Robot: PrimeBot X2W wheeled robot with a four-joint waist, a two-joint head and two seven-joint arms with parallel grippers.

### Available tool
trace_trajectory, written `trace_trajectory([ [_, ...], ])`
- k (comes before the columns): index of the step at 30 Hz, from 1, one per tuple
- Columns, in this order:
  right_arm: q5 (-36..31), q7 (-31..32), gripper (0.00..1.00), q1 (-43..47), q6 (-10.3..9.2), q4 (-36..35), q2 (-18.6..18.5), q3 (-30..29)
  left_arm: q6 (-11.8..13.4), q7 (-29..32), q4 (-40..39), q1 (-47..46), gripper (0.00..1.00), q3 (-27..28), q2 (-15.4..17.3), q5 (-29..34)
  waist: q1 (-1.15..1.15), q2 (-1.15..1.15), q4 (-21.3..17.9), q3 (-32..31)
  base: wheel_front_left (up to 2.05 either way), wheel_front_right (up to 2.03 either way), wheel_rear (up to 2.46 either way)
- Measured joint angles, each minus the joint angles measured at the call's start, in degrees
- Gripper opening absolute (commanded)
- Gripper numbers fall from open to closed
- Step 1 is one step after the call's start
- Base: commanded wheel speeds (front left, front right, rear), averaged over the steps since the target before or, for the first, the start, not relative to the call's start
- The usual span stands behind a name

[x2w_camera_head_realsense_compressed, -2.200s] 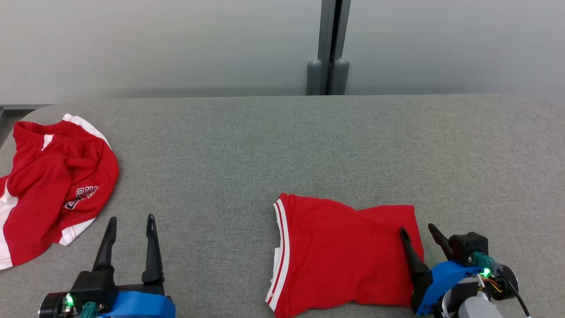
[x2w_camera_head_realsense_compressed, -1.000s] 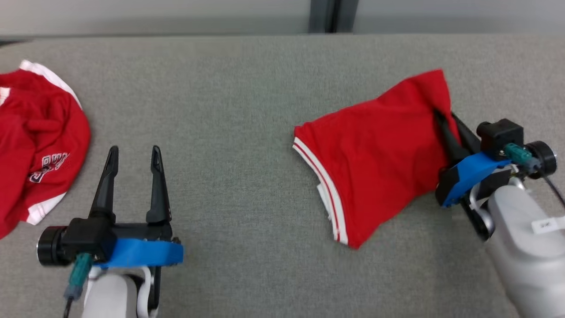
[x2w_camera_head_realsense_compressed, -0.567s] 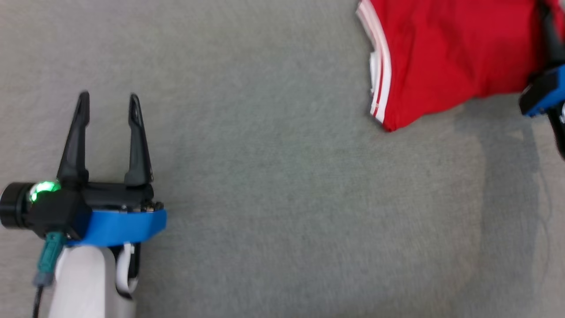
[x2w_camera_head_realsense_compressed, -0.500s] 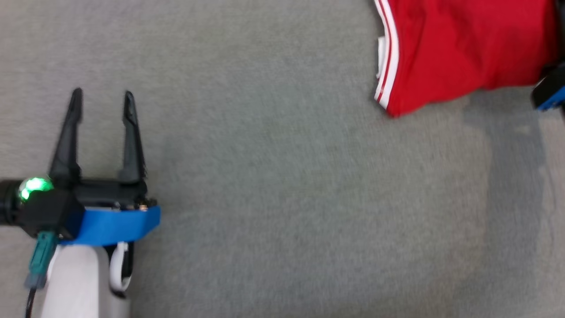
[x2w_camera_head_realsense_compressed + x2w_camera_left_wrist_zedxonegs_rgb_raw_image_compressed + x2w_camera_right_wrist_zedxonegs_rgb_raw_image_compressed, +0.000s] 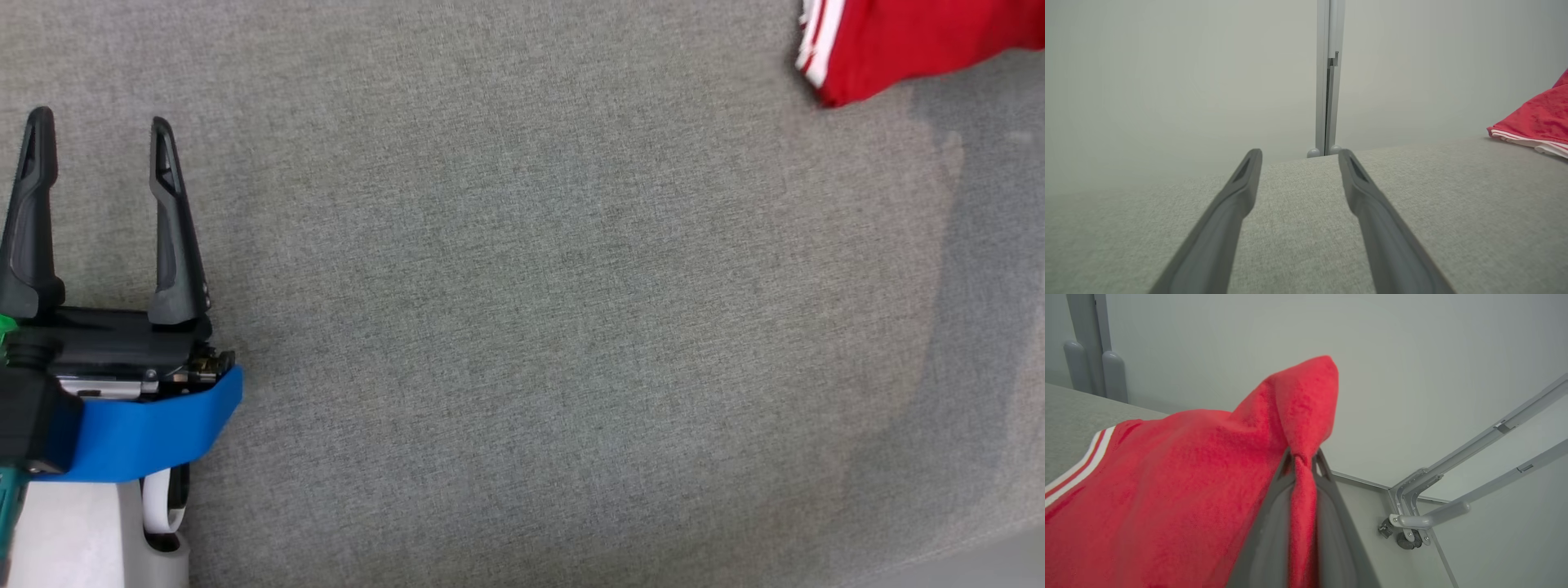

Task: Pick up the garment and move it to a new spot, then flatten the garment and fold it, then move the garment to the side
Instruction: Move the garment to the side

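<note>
Right hand (image 5: pixel 1303 459): one, fingers closed tight on a pinched fold of the garment (image 5: pixel 1167 490). Left hand (image 5: pixel 100 122): one, fingers spread wide, empty, over the counter (image 5: pixel 522 327). Garment: one, red fabric with a hem edged in white stripes. The gripped corner rises in a peak and the rest drapes down onto the grey counter's right side.

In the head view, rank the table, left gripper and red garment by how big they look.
1. table
2. left gripper, though nearer the camera
3. red garment, mostly cut off by the frame
</note>
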Motion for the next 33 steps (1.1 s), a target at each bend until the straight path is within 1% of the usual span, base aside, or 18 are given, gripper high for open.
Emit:
trace_trajectory([
  [7, -0.48, 1.18, 0.00, -5.01, 0.00, 5.76, -0.03, 1.63, 0.24, 0.00, -1.53, 0.00, 1.00, -0.02, 0.13, -0.09, 0.00, 0.00, 0.96, 1.41, 0.00, 0.00, 0.00],
  [8, -0.99, 0.70, 0.39, -5.36, 0.00, 6.27, 0.03, 1.43, 0.33, 0.00, -1.51, 0.00, 1.00, 0.08, 0.09, -0.32, 0.00, 0.00, 1.12, 1.44, 0.00, 0.00, 0.00],
  [9, -1.31, 0.44, 1.00, -5.90, 0.00, 7.24, -0.05, 1.33, 0.45, 0.00, -1.43, 0.00, 1.00, 0.14, -0.01, -0.59, 0.00, -0.01, 1.30, 1.44, 0.00, 0.00, 0.00],
  [13, -2.79, -1.21, 1.00, -7.75, 0.00, 10.12, -0.91, 1.33, 0.49, 0.00, -0.75, 0.00, 1.00, 0.34, -0.14, -1.04, 0.00, -0.01, 2.14, 1.18, 0.00, 0.00, 0.00],
  [18, -5.82, -2.26, 1.00, -7.58, 0.00, 9.66, 0.26, -1.38, 0.67, 0.00, 0.87, 0.03, 1.00, 0.87, -0.74, -1.62, -0.01, -0.01, 2.71, -0.87, 0.00, 0.00, 0.00],
  [21, -6.41, -2.37, 1.00, -5.93, 0.00, 5.15, 1.82, -3.63, 0.74, -0.01, 2.21, 0.31, 1.00, 1.01, -1.27, -2.09, -0.01, -0.01, 3.39, -2.86, 0.00, 0.00, 0.00],
  [26, -7.39, -2.37, 1.00, 0.19, -0.01, -2.60, 5.61, -5.91, 0.74, 0.00, 4.67, 1.64, 1.00, 1.36, -2.59, -2.65, -0.02, -0.02, 4.99, -7.32, 0.00, 0.00, 0.00],
  [30, -7.98, -2.43, 1.00, 4.73, 0.00, -6.67, 9.13, -3.55, 0.82, 0.00, 6.68, 3.48, 1.00, 2.16, -3.67, -3.33, -0.02, -0.02, 6.70, -11.63, 0.00, 0.00, 0.00],
  [33, -7.67, -2.43, 1.00, 7.19, -0.01, -8.91, 10.95, -1.34, 0.91, 0.01, 7.95, 5.24, 1.00, 2.69, -4.59, -3.81, -0.02, -0.02, 7.99, -15.02, 0.00, 0.00, 0.00],
])
